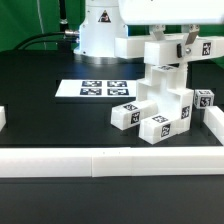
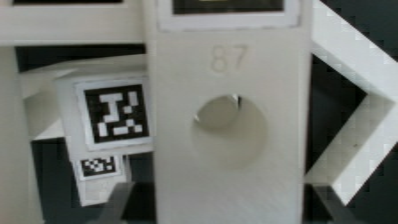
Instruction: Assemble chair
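While the jaws sit at the very top of the chair (image 1: 160, 105), treat this as a seating step. Judging by the pictures, the top piece (image 1: 168, 55) is being joined onto the stack below. Press straight down and avoid any sideways load, because the half-built stack rests free on the counter (image 1: 50, 125) and could tip or slide towards the wall (image 1: 100, 160). Check that the piece is square to what lies under it before you commit, since a skewed joint would likely jam.

In the wrist view a slab (image 2: 222, 150), probably that same piece, fills the middle very close to the lens. It has a round hole (image 2: 217, 115) in its face, and a tag (image 2: 116, 108) shows on a part behind it. Use the hole as your alignment mark.

The fingers show at the top piece in the exterior view, and the jaws stand partly open, clamped on that piece.

Your arm (image 1: 160, 18) reaches down from above with the wrist roughly vertical. The chair stands on the counter in the exterior view's right half, apart from the marker board (image 1: 97, 88).
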You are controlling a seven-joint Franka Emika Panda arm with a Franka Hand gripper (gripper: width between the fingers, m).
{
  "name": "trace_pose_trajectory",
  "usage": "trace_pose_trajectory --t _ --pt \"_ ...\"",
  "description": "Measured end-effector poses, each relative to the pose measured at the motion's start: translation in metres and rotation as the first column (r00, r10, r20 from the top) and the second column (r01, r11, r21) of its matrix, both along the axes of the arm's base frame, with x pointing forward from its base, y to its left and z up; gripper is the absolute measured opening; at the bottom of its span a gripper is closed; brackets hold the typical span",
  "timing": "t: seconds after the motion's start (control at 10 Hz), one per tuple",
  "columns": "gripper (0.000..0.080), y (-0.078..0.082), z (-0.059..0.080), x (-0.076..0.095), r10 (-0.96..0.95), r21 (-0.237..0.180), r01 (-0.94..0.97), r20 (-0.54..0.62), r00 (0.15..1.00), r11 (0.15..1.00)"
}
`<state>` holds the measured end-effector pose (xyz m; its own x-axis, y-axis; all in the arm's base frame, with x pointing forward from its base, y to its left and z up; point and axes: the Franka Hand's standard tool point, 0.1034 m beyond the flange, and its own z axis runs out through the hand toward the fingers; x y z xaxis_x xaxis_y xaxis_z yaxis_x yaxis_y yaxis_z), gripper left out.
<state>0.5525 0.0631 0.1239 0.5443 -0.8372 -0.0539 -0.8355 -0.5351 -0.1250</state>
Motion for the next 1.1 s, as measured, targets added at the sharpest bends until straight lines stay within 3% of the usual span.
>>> trace_pose_trajectory --t 0.9,1.1 --pt "0.0285 -0.0057 0.0003 0.0042 -0.016 0.0 0.016 0.018 1.0 1.0" --pt "0.0285 -0.002 -0.0039 0.0026 0.045 -0.019 -0.046 -0.042 0.998 0.999"
